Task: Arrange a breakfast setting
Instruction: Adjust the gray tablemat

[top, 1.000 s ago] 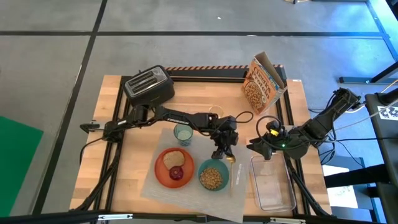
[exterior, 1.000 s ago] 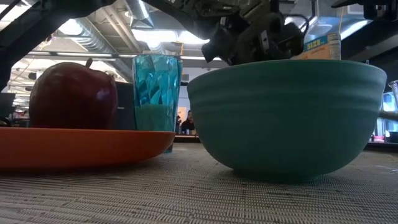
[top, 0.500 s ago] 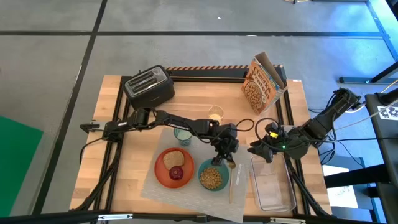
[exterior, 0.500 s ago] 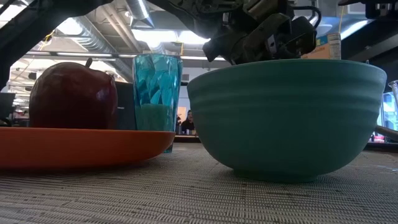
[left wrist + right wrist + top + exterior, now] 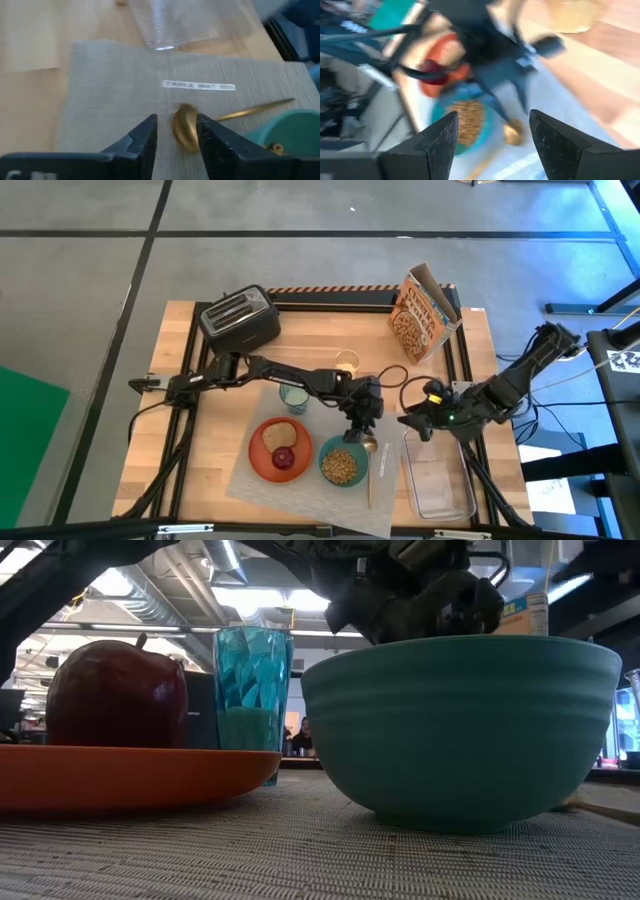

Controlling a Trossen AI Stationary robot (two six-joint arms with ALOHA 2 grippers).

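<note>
Gold spoon point(image 5: 186, 126): thin rigid metal, light, slick; lies on grey placemat point(image 5: 110, 105) just beside teal bowl point(image 5: 342, 463).
Grip point: handle, not the rounded bowl end.
Left gripper point(image 5: 175, 135): spread apart, straddling spoon's bowl end, apparently not clamped.
Right gripper point(image 5: 492, 132): spread, empty, near clear tub point(image 5: 438, 476).

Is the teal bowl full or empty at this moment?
Not empty. The high view shows the teal bowl holding brown cereal pieces over most of its inside; how deep they lie cannot be told.
</note>
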